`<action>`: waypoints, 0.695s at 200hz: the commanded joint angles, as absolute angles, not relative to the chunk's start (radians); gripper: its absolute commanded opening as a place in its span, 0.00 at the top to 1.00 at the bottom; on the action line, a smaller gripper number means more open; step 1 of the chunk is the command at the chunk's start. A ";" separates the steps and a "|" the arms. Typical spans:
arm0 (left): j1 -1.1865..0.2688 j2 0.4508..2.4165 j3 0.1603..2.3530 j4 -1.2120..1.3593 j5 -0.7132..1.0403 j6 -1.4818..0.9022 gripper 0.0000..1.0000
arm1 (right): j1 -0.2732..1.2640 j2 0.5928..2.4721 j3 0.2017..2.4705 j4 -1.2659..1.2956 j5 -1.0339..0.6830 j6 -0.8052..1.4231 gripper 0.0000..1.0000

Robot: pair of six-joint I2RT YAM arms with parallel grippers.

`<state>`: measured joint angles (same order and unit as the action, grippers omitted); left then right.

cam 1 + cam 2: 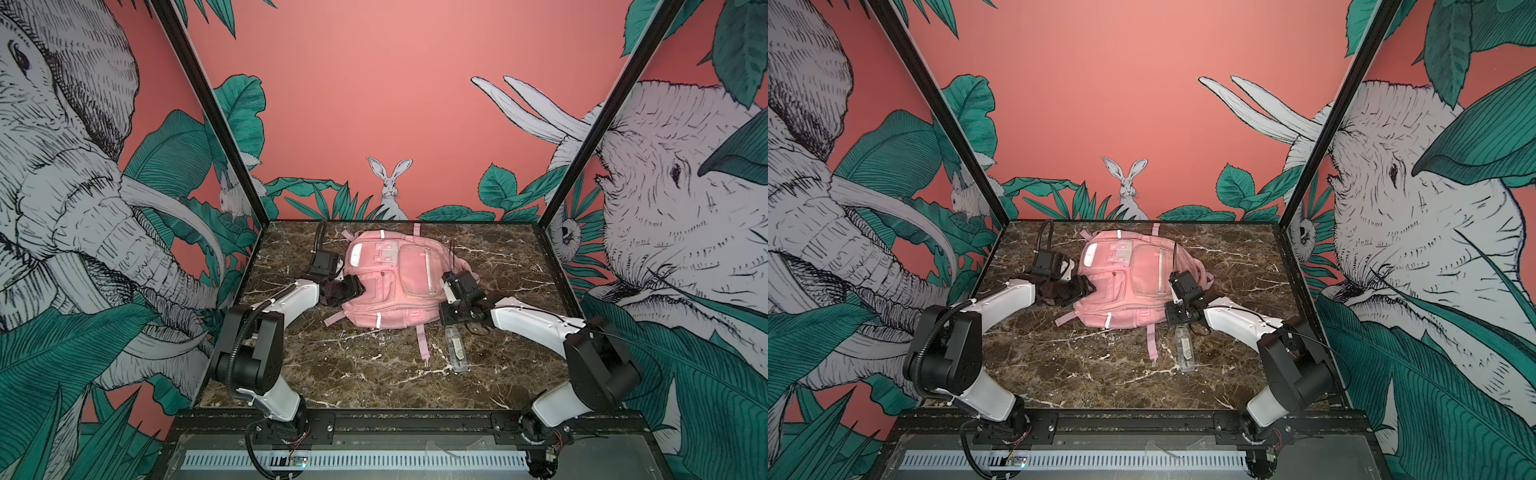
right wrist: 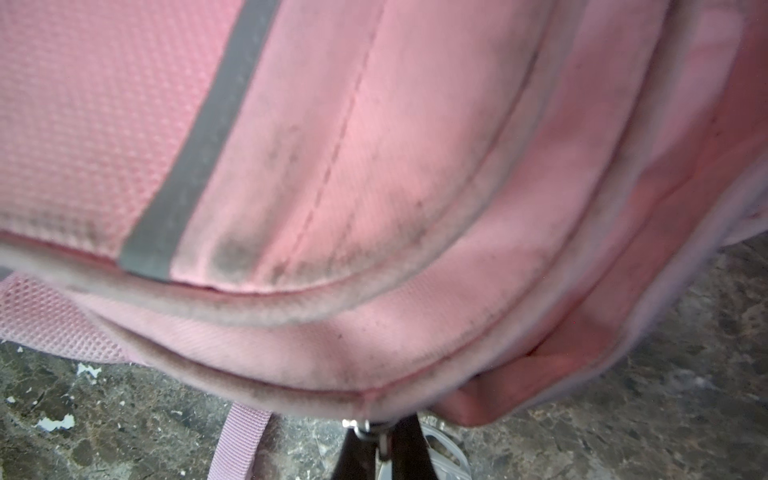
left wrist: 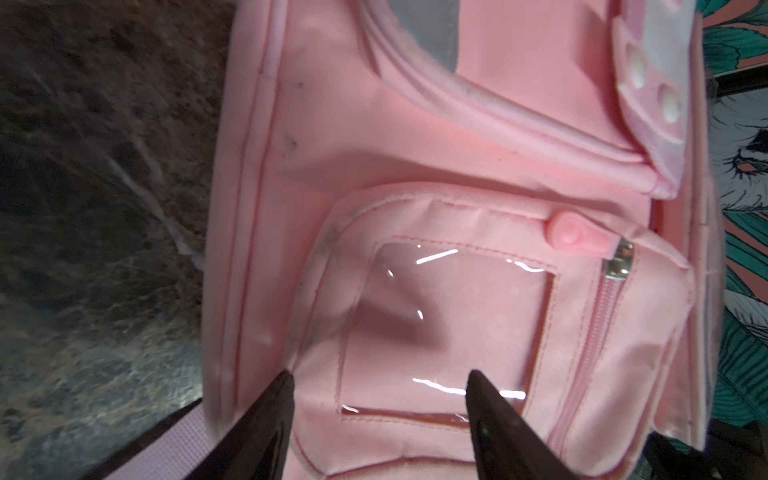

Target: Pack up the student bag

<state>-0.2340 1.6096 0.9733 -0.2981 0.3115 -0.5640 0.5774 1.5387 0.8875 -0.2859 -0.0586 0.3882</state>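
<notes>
The student bag, a soft pink backpack with silver strips, lies front up at the middle of the marble table in both top views. My left gripper hovers open over its small front pocket with the clear window, and nothing is between its fingers. My right gripper sits at the bag's right edge. It is shut on a small metal zip pull at the seam of the bag.
A clear plastic bottle lies on the marble table in front of the right arm. A pink strap trails from the bag toward the front. Patterned walls close in the back and both sides.
</notes>
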 commanded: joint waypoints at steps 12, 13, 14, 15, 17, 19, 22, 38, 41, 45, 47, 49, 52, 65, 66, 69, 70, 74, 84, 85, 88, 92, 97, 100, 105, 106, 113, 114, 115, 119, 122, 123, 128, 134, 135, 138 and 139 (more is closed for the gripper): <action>-0.193 1.597 0.959 -0.390 0.208 -0.550 0.33 | 0.557 1.505 0.864 -0.362 -0.005 0.382 1.00; -0.193 1.597 0.960 -0.390 0.207 -0.550 0.33 | 0.557 1.505 0.864 -0.362 -0.006 0.382 1.00; -0.193 1.597 0.960 -0.390 0.208 -0.550 0.33 | 0.557 1.505 0.864 -0.362 -0.005 0.382 1.00; -0.192 1.597 0.960 -0.390 0.208 -0.551 0.33 | 0.557 1.505 0.864 -0.361 -0.006 0.383 1.00; -0.192 1.598 0.960 -0.390 0.207 -0.550 0.33 | 0.558 1.505 0.864 -0.362 -0.006 0.382 1.00; -0.192 1.598 0.962 -0.390 0.206 -0.550 0.33 | 0.557 1.504 0.863 -0.362 -0.005 0.382 1.00; -0.192 1.598 0.963 -0.391 0.206 -0.549 0.33 | 0.557 1.503 0.862 -0.361 -0.005 0.382 1.00; -0.190 1.603 0.966 -0.395 0.196 -0.548 0.33 | 0.556 1.501 0.862 -0.361 -0.005 0.381 1.00; -0.188 1.604 0.966 -0.399 0.192 -0.546 0.33 | 0.556 1.500 0.862 -0.362 -0.005 0.381 1.00; -0.186 1.604 0.969 -0.402 0.188 -0.545 0.33 | 0.555 1.499 0.862 -0.364 -0.002 0.381 1.00; -0.187 1.604 0.969 -0.403 0.185 -0.545 0.33 | 0.554 1.499 0.862 -0.364 -0.002 0.380 1.00; -0.185 1.604 0.968 -0.403 0.183 -0.545 0.33 | 0.554 1.498 0.862 -0.365 -0.002 0.379 1.00; -0.186 1.603 0.968 -0.402 0.180 -0.545 0.33 | 0.554 1.496 0.863 -0.368 -0.002 0.380 1.00; -0.178 1.602 0.965 -0.396 0.176 -0.552 0.33 | 0.551 1.488 0.857 -0.371 0.004 0.379 1.00; -0.178 1.602 0.966 -0.396 0.176 -0.552 0.33 | 0.551 1.487 0.856 -0.370 0.004 0.379 1.00; -0.179 1.603 0.967 -0.397 0.176 -0.552 0.33 | 0.550 1.485 0.855 -0.370 0.006 0.379 1.00; -0.179 1.604 0.968 -0.397 0.175 -0.552 0.33 | 0.550 1.484 0.854 -0.371 0.006 0.380 1.00; -0.178 1.605 0.970 -0.398 0.174 -0.554 0.33 | 0.548 1.483 0.853 -0.370 0.008 0.379 1.00; -0.177 1.606 0.976 -0.402 0.172 -0.555 0.33 | 0.543 1.474 0.844 -0.368 0.014 0.379 1.00; -0.177 1.607 0.976 -0.402 0.171 -0.555 0.33 | 0.542 1.473 0.843 -0.368 0.015 0.379 1.00; -0.177 1.607 0.977 -0.402 0.172 -0.555 0.33 | 0.539 1.472 0.841 -0.368 0.016 0.380 1.00; -0.178 1.607 0.977 -0.401 0.169 -0.557 0.33 | 0.538 1.469 0.839 -0.369 0.017 0.378 1.00; -0.177 1.609 0.979 -0.400 0.165 -0.557 0.33 | 0.533 1.466 0.836 -0.370 0.019 0.377 1.00; -0.176 1.610 0.979 -0.400 0.163 -0.557 0.33 | 0.532 1.464 0.834 -0.370 0.020 0.376 1.00; -0.176 1.612 0.979 -0.402 0.160 -0.557 0.33 | 0.528 1.461 0.833 -0.371 0.023 0.377 1.00; -0.175 1.612 0.979 -0.402 0.158 -0.557 0.33 | 0.528 1.460 0.831 -0.371 0.023 0.376 1.00; -0.172 1.613 0.980 -0.402 0.152 -0.556 0.33 | 0.524 1.453 0.827 -0.376 0.031 0.374 1.00; -0.172 1.614 0.980 -0.402 0.152 -0.555 0.33 | 0.523 1.452 0.827 -0.376 0.033 0.373 1.00; -0.173 1.614 0.980 -0.402 0.150 -0.555 0.33 | 0.523 1.451 0.827 -0.378 0.035 0.372 1.00; -0.172 1.615 0.980 -0.402 0.149 -0.556 0.33 | 0.518 1.447 0.825 -0.382 0.041 0.371 1.00; -0.170 1.617 0.980 -0.401 0.149 -0.558 0.33 | 0.516 1.443 0.823 -0.386 0.046 0.372 1.00; -0.168 1.617 0.981 -0.401 0.149 -0.558 0.33 | 0.516 1.442 0.823 -0.387 0.048 0.372 1.00; -0.167 1.619 0.981 -0.400 0.150 -0.560 0.33 | 0.510 1.436 0.820 -0.391 0.054 0.371 1.00; -0.166 1.621 0.981 -0.399 0.148 -0.563 0.33 | 0.504 1.428 0.817 -0.394 0.059 0.368 1.00; -0.166 1.622 0.981 -0.399 0.148 -0.563 0.33 | 0.504 1.428 0.817 -0.395 0.061 0.367 1.00; -0.166 1.624 0.982 -0.399 0.148 -0.563 0.33 | 0.501 1.422 0.816 -0.398 0.064 0.365 1.00; -0.165 1.624 0.982 -0.399 0.148 -0.564 0.33 | 0.500 1.421 0.815 -0.398 0.064 0.364 1.00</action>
